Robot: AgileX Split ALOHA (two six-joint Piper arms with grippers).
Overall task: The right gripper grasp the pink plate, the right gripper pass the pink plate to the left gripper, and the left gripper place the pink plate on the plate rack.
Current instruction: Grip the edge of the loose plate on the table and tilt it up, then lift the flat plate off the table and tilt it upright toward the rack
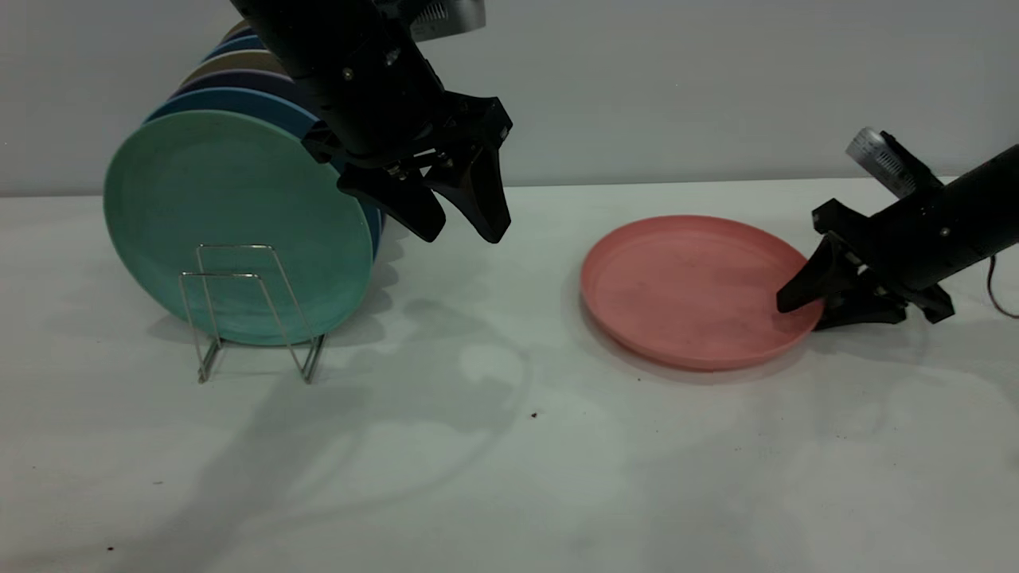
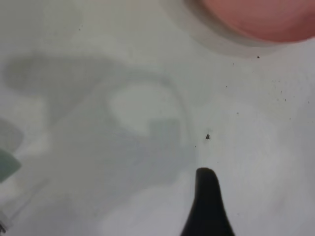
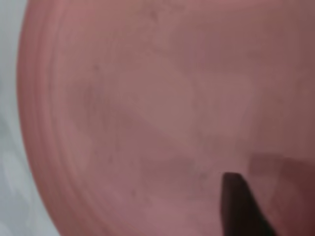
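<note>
Exterior view: the pink plate (image 1: pixel 692 290) is seen lying flat on the table (image 1: pixel 509 477), right of centre in the frame, well apart from the rack (image 1: pixel 251 310) at lower left. The right gripper (image 1: pixel 800 310) is placed at the plate's right rim, one finger over the rim and inside the plate, the other low beside the rim outside. The jaws straddle the rim, but whether they are clenched on it can't be told; the plate isn't lifted.

The left gripper (image 1: pixel 462 219) hangs in the upper centre of the frame, above the table btwn rack and plate, jaws parted and nothing held. A green plate (image 1: pixel 231 223) is stood in the rack w/ more plates behind it; the front loops are unoccupied.

Right wrist view: filled by the plate (image 3: pixel 147 113), w/ one finger tip (image 3: pixel 238 201) over its inner surface at lower right. Left wrist view: mostly table (image 2: pixel 123 123), one finger tip (image 2: pixel 206 196) at the bottom, the plate edge (image 2: pixel 261 19) at upper right.

Progress, as judged: step 1 (grasp) is underway, not confirmed. Lift, handover to the left gripper and racking are all left to be done.
</note>
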